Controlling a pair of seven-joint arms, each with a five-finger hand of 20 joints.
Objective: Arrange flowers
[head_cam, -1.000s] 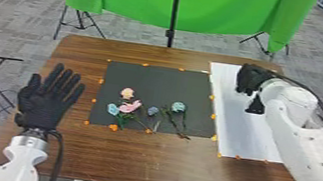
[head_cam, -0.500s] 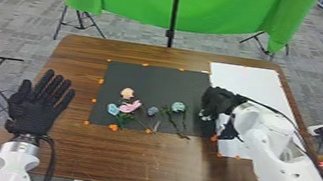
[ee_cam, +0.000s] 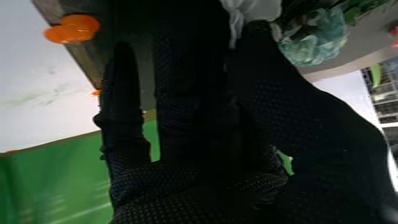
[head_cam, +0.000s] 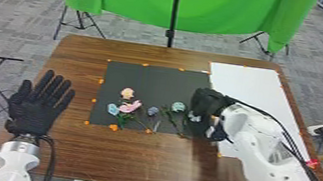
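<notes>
A two-armed robot is sporting black fabric gloves on its left hand (head_cam: 34, 112) and right hand (head_cam: 208, 104), the weave showing a fine dotted texture. Its left arm (head_cam: 14, 162) and right arm (head_cam: 264, 170) are displaying rounded white casings, small dark spots dotting the right, with black cabling running along both.

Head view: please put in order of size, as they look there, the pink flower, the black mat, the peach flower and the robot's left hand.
1. black mat
2. left hand
3. pink flower
4. peach flower
</notes>
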